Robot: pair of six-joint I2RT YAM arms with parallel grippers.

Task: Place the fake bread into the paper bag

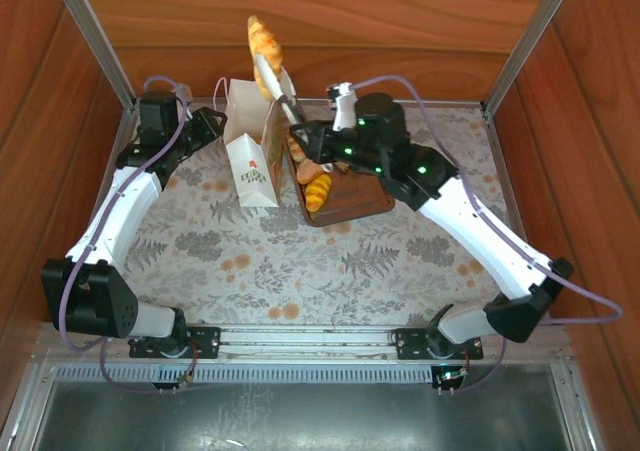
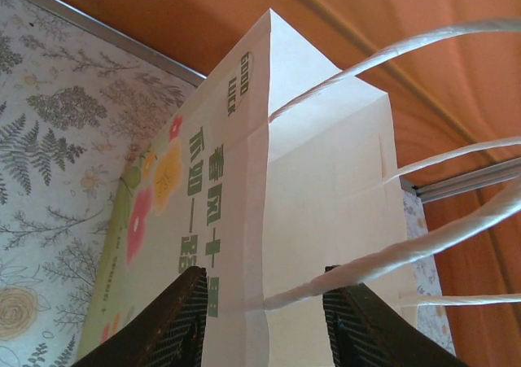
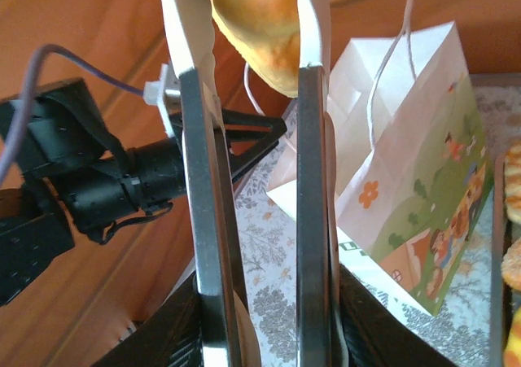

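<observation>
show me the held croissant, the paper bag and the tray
croissant (image 1: 263, 39): top view, on its striped middle
paper bag (image 1: 250, 161): top view, on the white front face above the lettering
tray (image 1: 360, 203): top view, on the bare floor by its near right corner

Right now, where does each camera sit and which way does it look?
Top external: above, behind the arms, looking down at the table; both arms show.
Left wrist: on the left arm, facing the paper bag close up; the left end effector straddles it.
Right wrist: on the right arm, looking along the right end effector gripping a croissant.
Shared: both wrist views show the paper bag.
</observation>
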